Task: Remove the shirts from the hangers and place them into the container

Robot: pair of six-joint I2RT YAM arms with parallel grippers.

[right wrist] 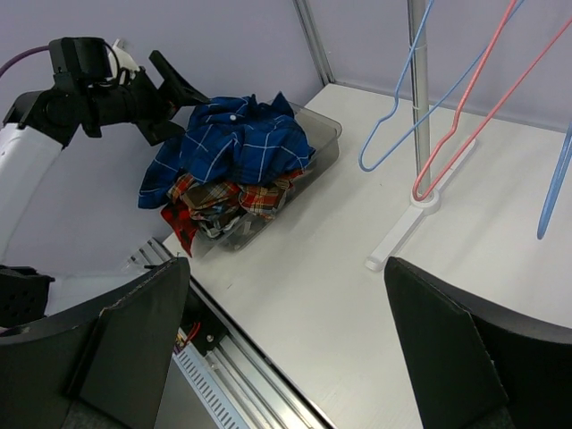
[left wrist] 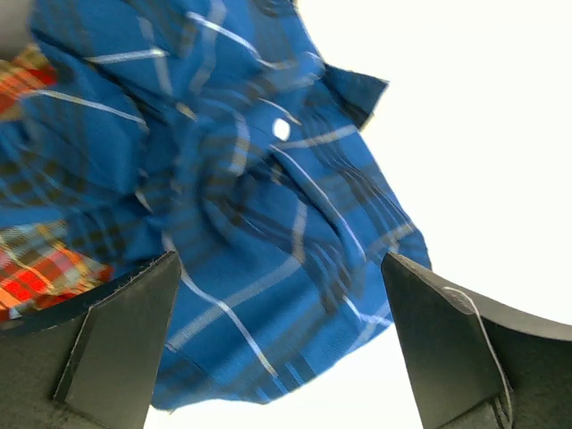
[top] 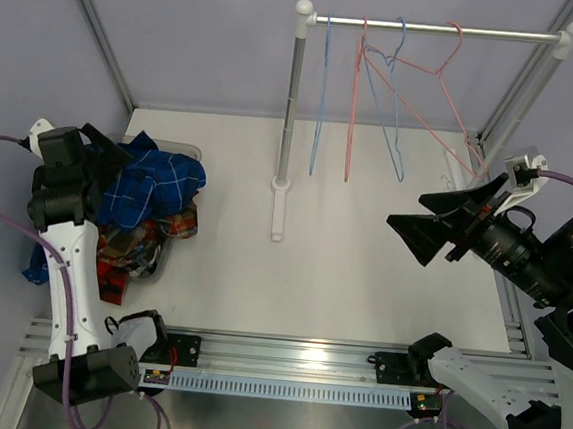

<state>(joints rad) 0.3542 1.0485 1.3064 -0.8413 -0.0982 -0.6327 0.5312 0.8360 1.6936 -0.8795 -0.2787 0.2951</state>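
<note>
The blue shirt (left wrist: 259,223) lies crumpled on top of the pile in the container (right wrist: 326,134), at the far left of the surface (top: 361,281). Tartan and red-check fabric (right wrist: 223,201) shows beneath it. Part of the pile spills over the container's near rim because the garments are bundled, not folded. My left end effector (left wrist: 279,259) hangs directly above the blue shirt with both fingers spread wide and nothing between them. I judge this to be a drop position: height above the pile keeps the fingers out of the cloth. The four hangers (top: 397,94), two light blue and two pink-red, hang bare on the silver rail (top: 433,29), so no shirt remains to be pulled off; I judge the task complete or nearly so. My right end effector (top: 407,213) is also fully open and empty. It is held over bare surface near the hangers, well apart from the container, and leaves the left arm's working space unobstructed.
</note>
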